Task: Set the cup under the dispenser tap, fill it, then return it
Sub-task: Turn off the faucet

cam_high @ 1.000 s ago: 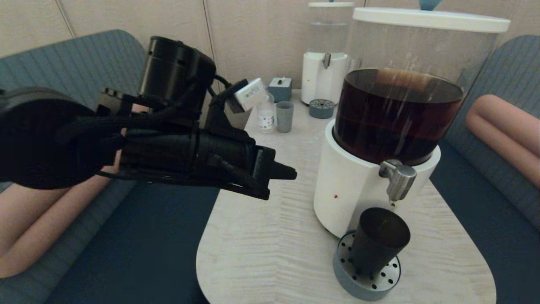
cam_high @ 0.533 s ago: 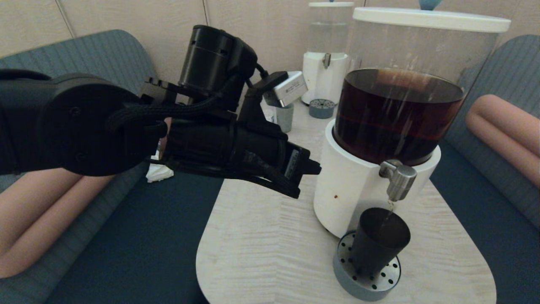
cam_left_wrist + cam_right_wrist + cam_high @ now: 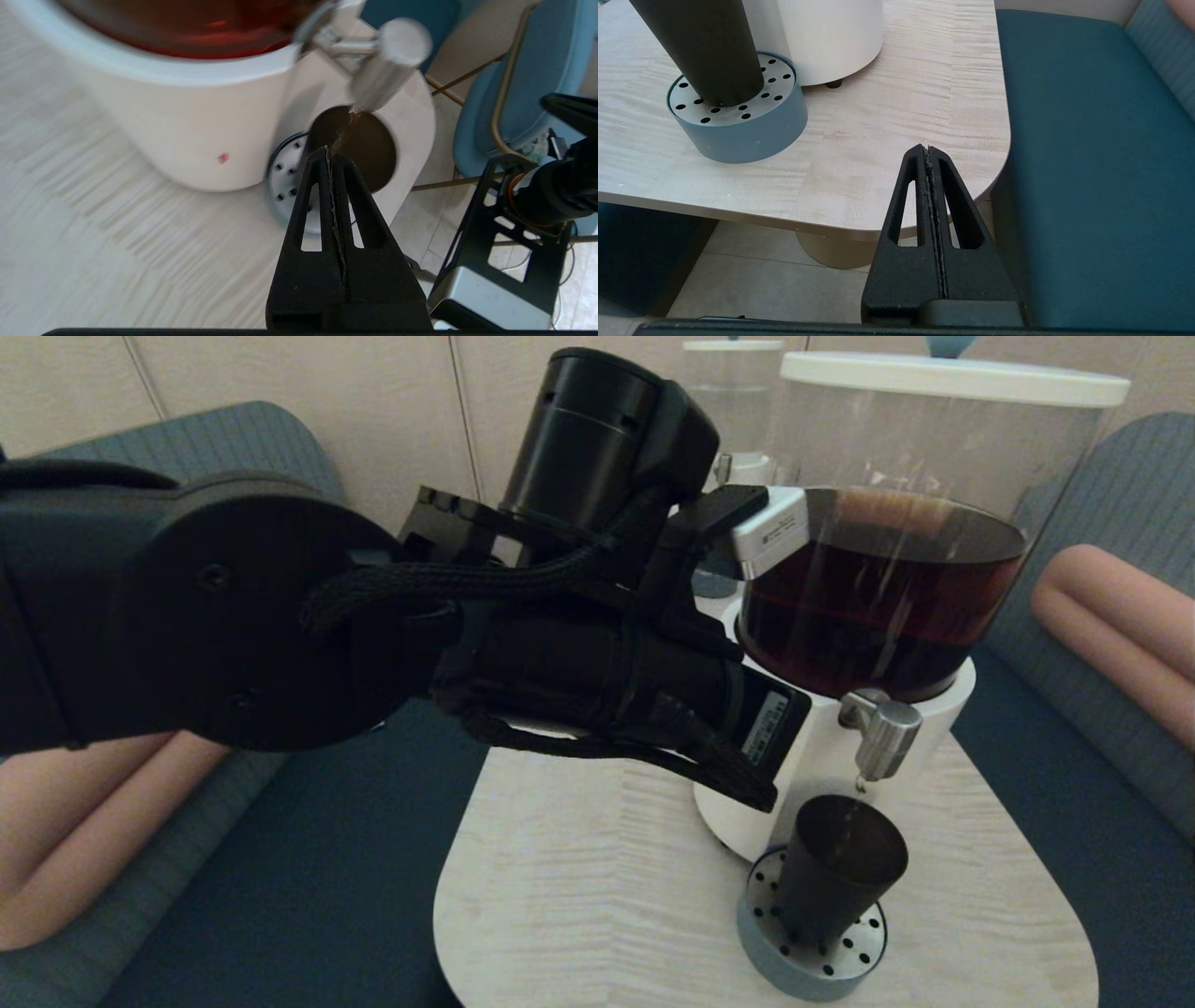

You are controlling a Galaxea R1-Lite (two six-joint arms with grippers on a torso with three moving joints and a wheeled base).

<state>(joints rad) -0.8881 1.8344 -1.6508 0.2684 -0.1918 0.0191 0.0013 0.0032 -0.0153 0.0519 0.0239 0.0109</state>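
One matte black cup (image 3: pixel 840 868) on the drip tray (image 3: pixel 810 957) probably gets heavy and spillable while filling; grip mid-wall. Left gripper (image 3: pixel 327 154) and right gripper (image 3: pixel 927 151) are both closed, empty.

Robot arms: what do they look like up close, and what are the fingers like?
The left arm is matte black, with round joint housings, a braided black cable and a small silver camera box. Each gripper has two black wedge-shaped fingers with slotted cut-outs.
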